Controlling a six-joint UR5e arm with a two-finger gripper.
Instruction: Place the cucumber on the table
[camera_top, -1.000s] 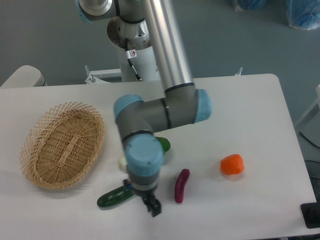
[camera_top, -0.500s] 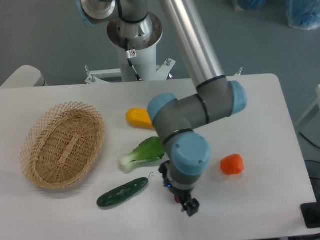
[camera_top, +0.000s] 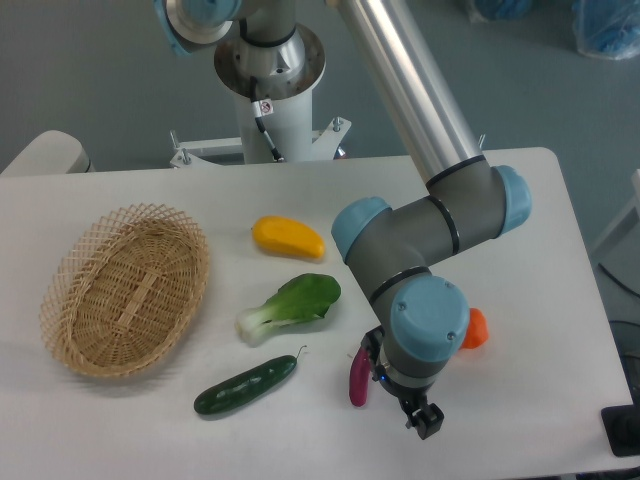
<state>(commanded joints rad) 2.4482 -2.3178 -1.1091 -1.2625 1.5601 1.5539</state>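
Note:
The dark green cucumber (camera_top: 246, 385) lies flat on the white table (camera_top: 529, 166), near the front edge, with its thin stem tip pointing up and right. My gripper (camera_top: 424, 421) hangs well to its right, close to the table's front edge and apart from the cucumber. Only a dark finger end shows below the wrist, so the gap between the fingers is hidden. Nothing visible is held in it.
A purple eggplant (camera_top: 358, 375) lies just left of the wrist. An orange vegetable (camera_top: 476, 328) is partly hidden behind the arm. A bok choy (camera_top: 290, 306) and a yellow vegetable (camera_top: 288, 238) lie mid-table. A wicker basket (camera_top: 125, 288) stands at the left.
The arm has swung from over the cucumber to the right, past the eggplant. The cucumber stays lying on the table where it was left.

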